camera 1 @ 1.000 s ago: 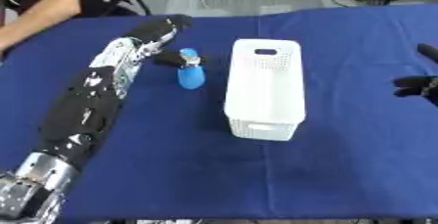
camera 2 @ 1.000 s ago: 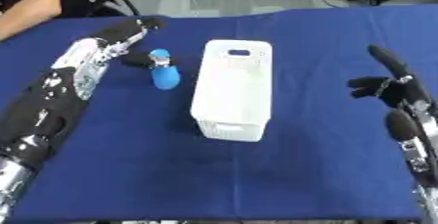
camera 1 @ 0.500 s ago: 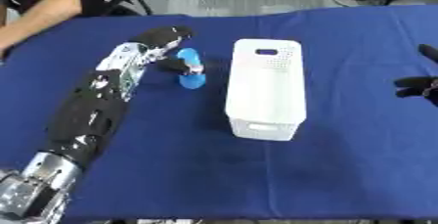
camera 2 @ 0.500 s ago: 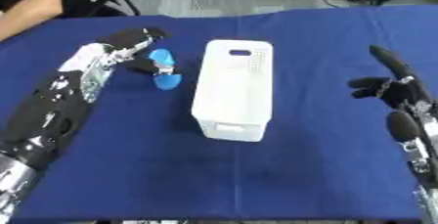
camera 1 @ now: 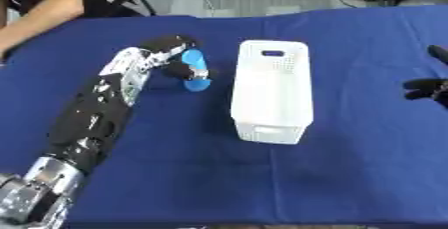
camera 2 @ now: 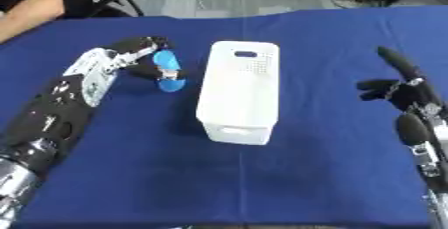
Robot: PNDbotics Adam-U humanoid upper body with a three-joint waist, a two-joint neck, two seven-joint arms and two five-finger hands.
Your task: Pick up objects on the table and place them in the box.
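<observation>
A small blue object (camera 1: 196,70) stands just left of the white box (camera 1: 272,90). My left hand (camera 1: 170,53) is open around it, black fingers reaching its far side, slightly above the blue cloth. The box is long, perforated, with handle slots, and stands in the middle of the table; nothing shows inside it. My right hand (camera 2: 398,86) rests open at the right edge, fingers pointing up, well apart from the box.
A blue cloth (camera 1: 175,173) covers the table. A person's bare arm (camera 1: 44,18) leans on the far left corner, away from the objects. Grey floor and cables lie beyond the far edge.
My left hand has moved slightly down around the blue object. The right hand has stayed where it was.
</observation>
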